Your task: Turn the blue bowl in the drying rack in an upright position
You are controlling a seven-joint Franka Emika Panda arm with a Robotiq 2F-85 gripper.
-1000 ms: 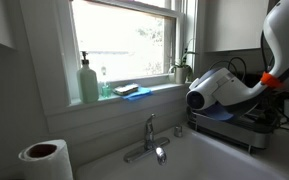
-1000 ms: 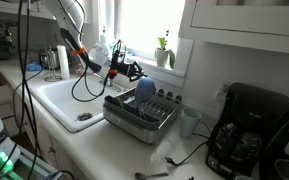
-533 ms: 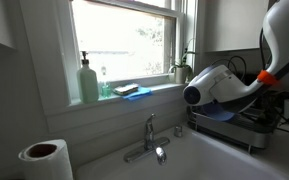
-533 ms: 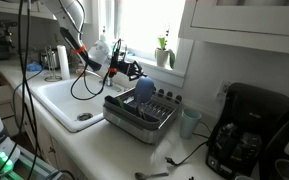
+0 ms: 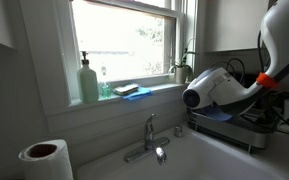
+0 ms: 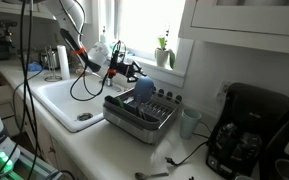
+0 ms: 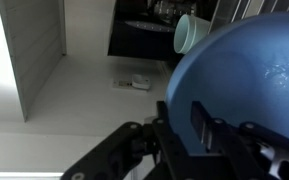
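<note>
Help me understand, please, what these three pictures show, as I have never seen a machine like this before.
This is a robot arm working at a kitchen counter. Two pictures come from cameras standing in the room. The third comes from a camera on the arm's wrist, just behind its gripper. Beside the sink stands a wire drying rack with a blue bowl in it. The gripper is right at the bowl's edge, but I cannot tell whether it is holding the bowl.

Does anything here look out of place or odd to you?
Only the blue bowl: it stands on edge in the drying rack rather than upright, with the claw close by it. Nothing looks spilled or broken.
</note>
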